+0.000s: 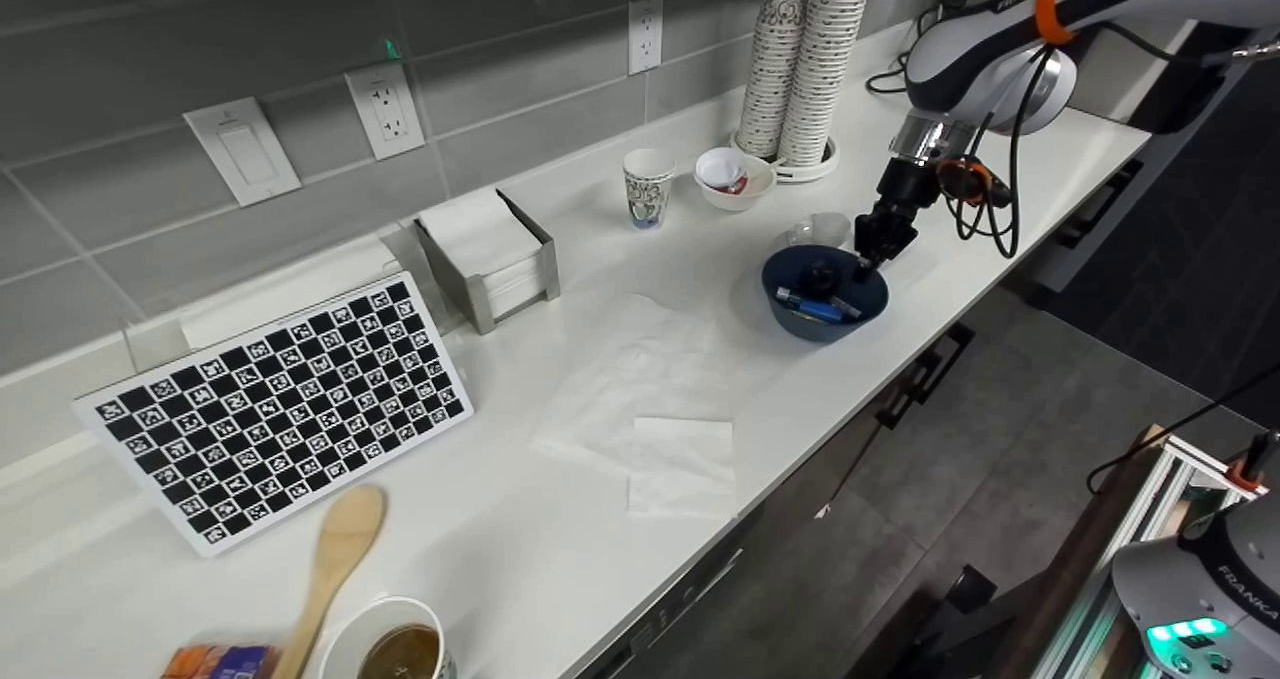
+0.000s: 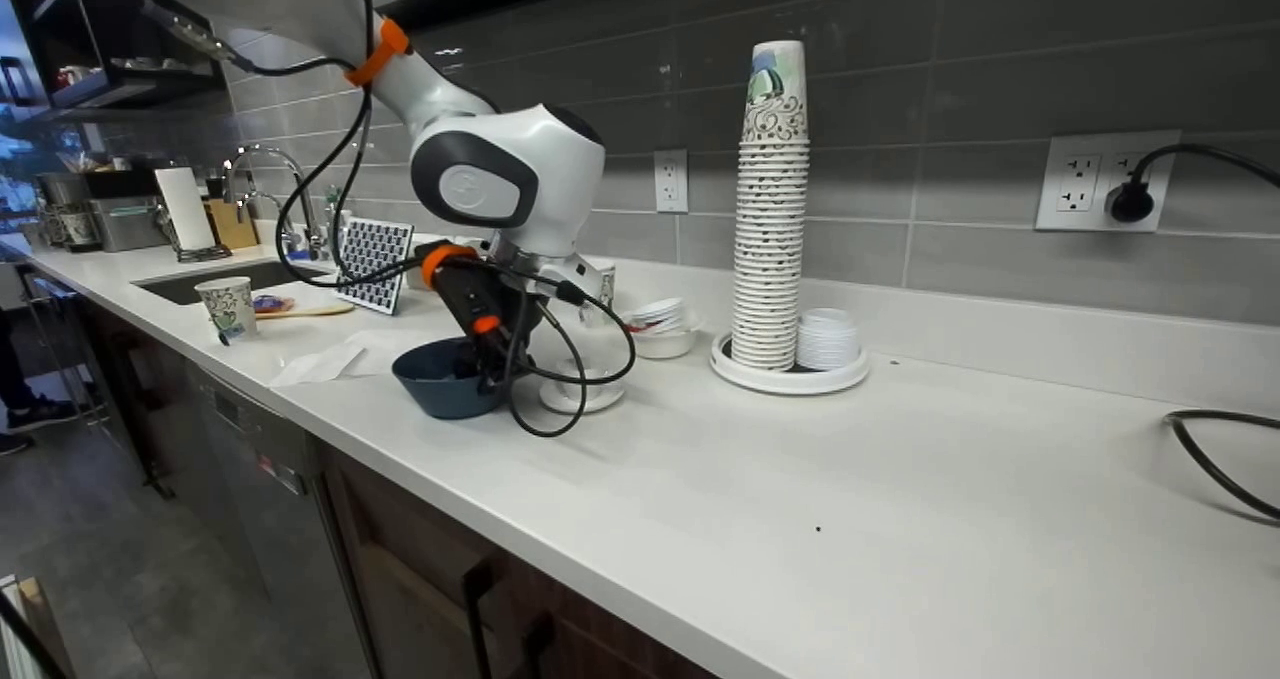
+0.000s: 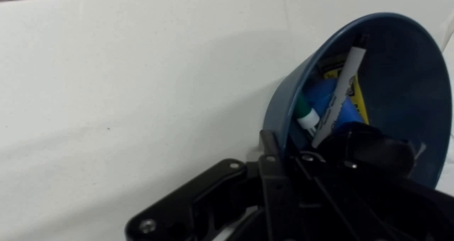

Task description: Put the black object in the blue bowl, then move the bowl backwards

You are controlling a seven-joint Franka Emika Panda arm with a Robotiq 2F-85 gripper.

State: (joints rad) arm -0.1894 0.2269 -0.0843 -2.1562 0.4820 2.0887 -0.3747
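Observation:
The dark-blue bowl (image 1: 822, 333) sits on the white counter near its front edge; it also shows in an exterior view (image 2: 438, 395) and in the wrist view (image 3: 408, 70). The black object, a dark roundish lump (image 1: 821, 278), lies inside the bowl and shows in the wrist view (image 3: 377, 150), partly behind the fingers. Pens and a blue item lie in the bowl beside it. My gripper (image 1: 867, 265) points down at the bowl's rim. In the wrist view, its fingers (image 3: 282, 149) stand on both sides of the bowl wall, closed on it.
A clear plastic container (image 1: 826, 230) and a small white bowl (image 1: 742, 191) stand behind the blue bowl. Tall cup stacks (image 2: 770, 249), a paper cup (image 1: 648, 189) and a napkin box (image 1: 545, 259) stand nearer the wall. White paper (image 1: 682, 469) lies on the counter.

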